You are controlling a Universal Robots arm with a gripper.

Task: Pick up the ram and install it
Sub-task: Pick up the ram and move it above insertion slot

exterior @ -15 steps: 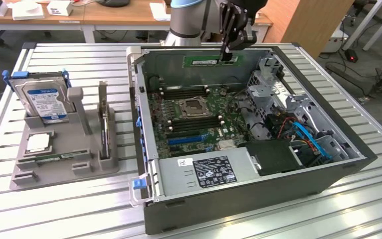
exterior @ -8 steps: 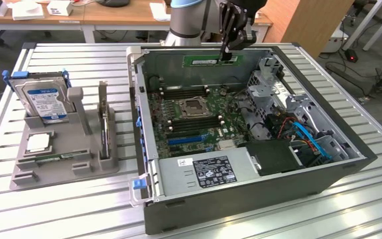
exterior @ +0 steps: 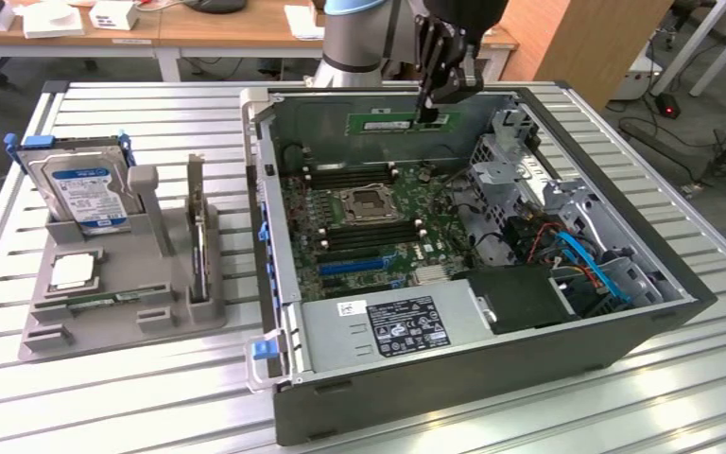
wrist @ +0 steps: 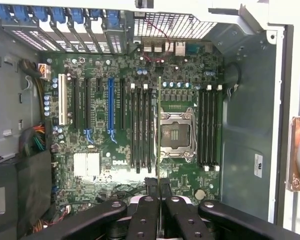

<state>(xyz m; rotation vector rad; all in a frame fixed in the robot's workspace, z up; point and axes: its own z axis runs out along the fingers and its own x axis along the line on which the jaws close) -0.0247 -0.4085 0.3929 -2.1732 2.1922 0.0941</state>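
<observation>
Gripper (exterior: pixel 431 114) pinched shut on the ram (exterior: pixel 382 121) — stick held level over the motherboard (exterior: pixel 337 248), inside the open case (exterior: pixel 464 402). Judged light, stiff, thin, fragile — best gripped across flat faces near the top edge.

1. arm (exterior: pixel 353 52): silver-grey cylinder, light-blue band on top, far side of scene.
2. gripper (exterior: pixel 429 115): all black, jointed linkage bars.
3. fingers (wrist: pixel 146 212): black glossy links, round grey pins at joints.
</observation>
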